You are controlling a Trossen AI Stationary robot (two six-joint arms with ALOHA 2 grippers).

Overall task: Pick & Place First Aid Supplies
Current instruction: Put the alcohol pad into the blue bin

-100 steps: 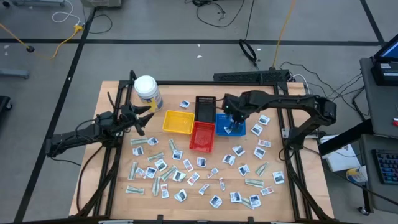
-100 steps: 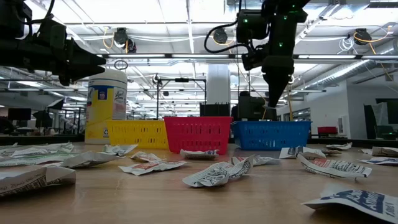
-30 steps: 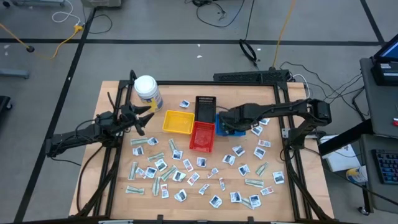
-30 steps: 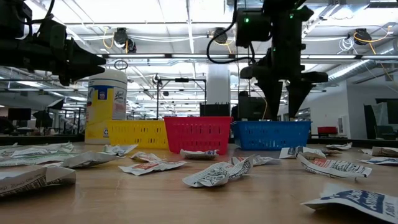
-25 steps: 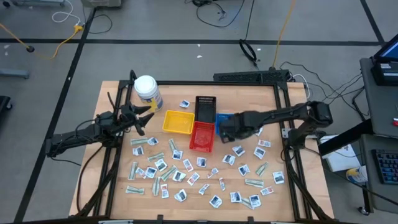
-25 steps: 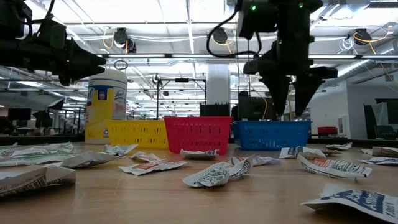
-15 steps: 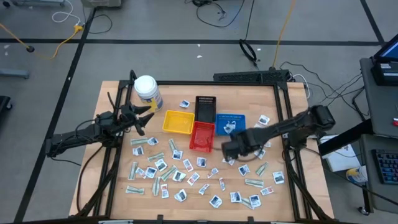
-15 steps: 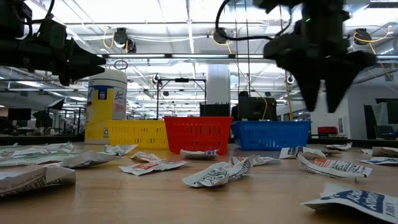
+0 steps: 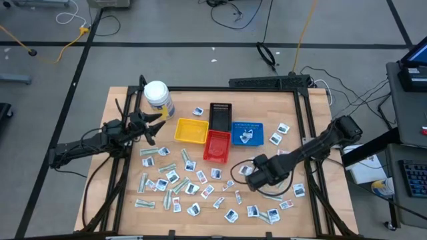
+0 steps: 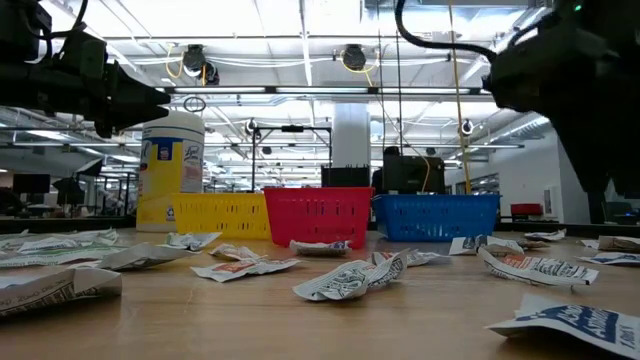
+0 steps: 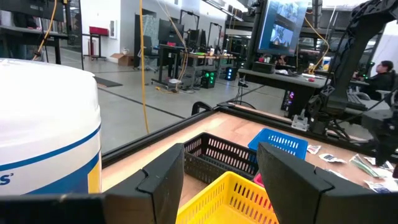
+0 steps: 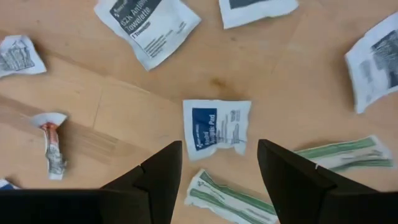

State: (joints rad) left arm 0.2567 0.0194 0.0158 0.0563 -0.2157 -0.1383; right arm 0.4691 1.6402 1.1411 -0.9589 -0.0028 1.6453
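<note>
We see the worktop (image 9: 127,200) strewn with dozens of first aid supplies (image 9: 175,181), mostly along its near half. 4 trays (image 9: 217,131) sit mid-table, 1 each of yellow, red, blue and black, and 1 white jar (image 9: 158,96) stands at the far-left corner. We judge a fresh pick is starting: the right gripper (image 12: 217,183), jaws wide and empty, hovers over a blue-printed white packet (image 12: 216,129) and should descend and close. The left gripper (image 11: 219,180) waits open beside the jar.

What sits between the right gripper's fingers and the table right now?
In the right wrist view, the open right gripper hovers above a white packet with blue print; a green-striped packet also lies between, just below it, with more packets around.
</note>
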